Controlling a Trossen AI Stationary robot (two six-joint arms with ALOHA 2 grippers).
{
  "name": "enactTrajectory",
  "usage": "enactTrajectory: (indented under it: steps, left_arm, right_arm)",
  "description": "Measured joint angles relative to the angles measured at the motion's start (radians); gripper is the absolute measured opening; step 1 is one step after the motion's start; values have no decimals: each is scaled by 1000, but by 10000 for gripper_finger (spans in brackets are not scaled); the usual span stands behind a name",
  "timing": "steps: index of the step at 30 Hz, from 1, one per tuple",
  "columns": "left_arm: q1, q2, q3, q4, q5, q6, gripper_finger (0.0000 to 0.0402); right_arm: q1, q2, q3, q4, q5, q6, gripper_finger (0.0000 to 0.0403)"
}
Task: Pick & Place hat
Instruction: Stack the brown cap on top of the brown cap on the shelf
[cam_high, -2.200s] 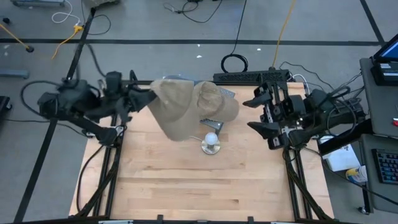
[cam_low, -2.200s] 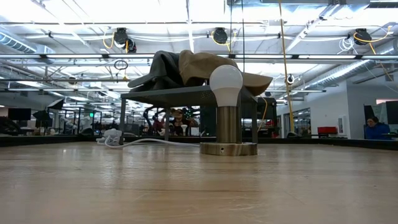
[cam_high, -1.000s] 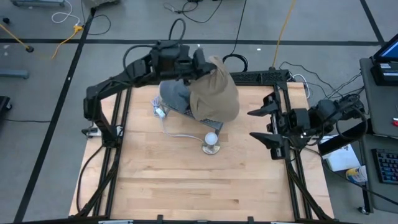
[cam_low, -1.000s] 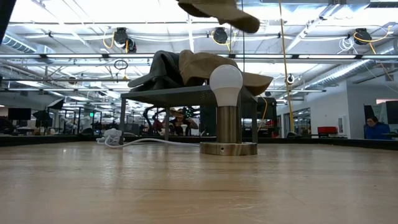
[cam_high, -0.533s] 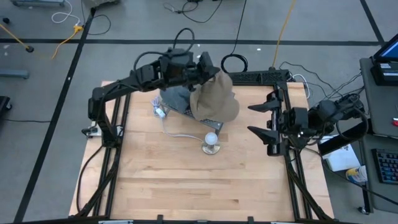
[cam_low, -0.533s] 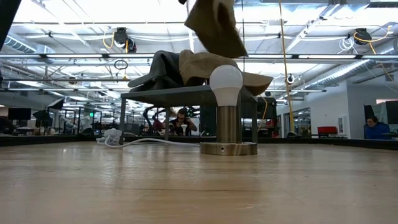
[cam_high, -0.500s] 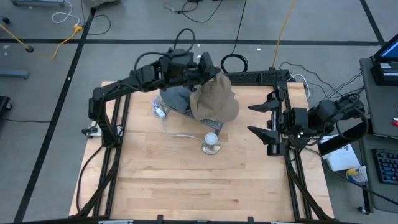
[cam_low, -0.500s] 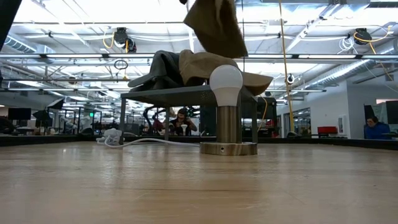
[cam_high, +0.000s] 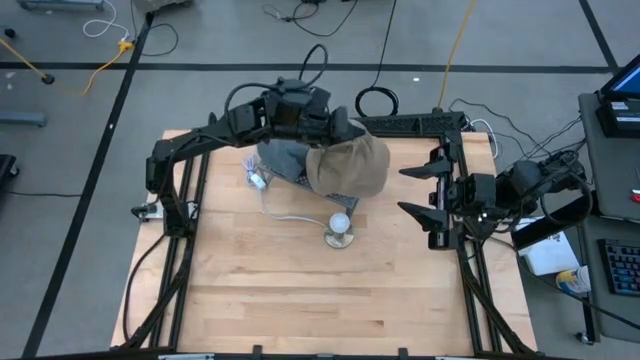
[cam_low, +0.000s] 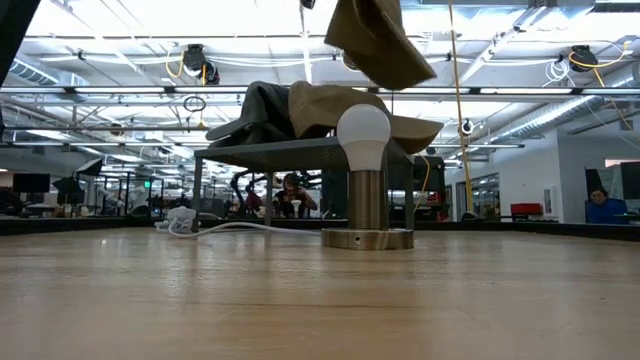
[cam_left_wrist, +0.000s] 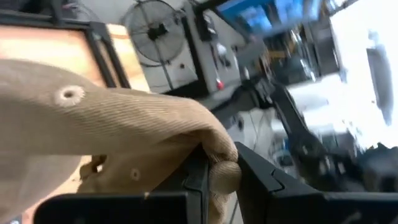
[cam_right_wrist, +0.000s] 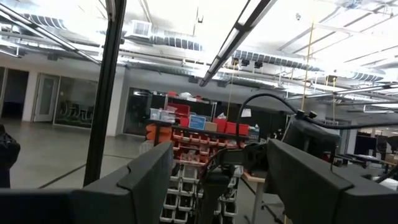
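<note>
Left gripper (cam_left_wrist: 221, 177): clenched on a fold of the tan hat (cam_high: 347, 165), fabric pinched between both dark fingers; held above the table's far edge, near its middle.
Right gripper (cam_high: 432, 205): fingers spread, holding nothing; parked at the table's right edge.
Tan hat: airborne, hanging from the left gripper over the small grey stand (cam_low: 300, 150), clear of the hats already piled there (cam_low: 310, 110).
Stand: near the far edge, just behind the bulb lamp (cam_high: 340, 230).
Step in hand: carry phase; judged to be late in transport, with placement not yet made.
Next move: likely a descent onto the pile, then release; the drop should stay clear of the lamp.
Orientation: a stitched vent eyelet faces the wrist camera; in the low view the cloth droops toward the table's right side.
Long axis: roughly parallel to the far edge in the high view; brim direction cannot be told.
</note>
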Motion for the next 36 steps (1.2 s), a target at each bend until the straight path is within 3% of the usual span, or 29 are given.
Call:
enactTrajectory:
  steps: [7,17,26,32,36]
  left_arm:
    - [13,6,0,-64,178,158,52]
    - [32,3,0,-93,199,241,52]
    - [36,27,0,34,242,274,52]
    - [67,29,0,-158,262,289,52]
    - [86,29,0,-303,211,304,52]
  right_arm:
    - [0,2,0,0,0,9,253]
    - [0,10,0,1,-3,-8,254]
    - [0,49,0,7,-4,-23,253]
    - [0,57,0,5,-4,-23,253]
    - [0,57,0,5,-4,-23,254]
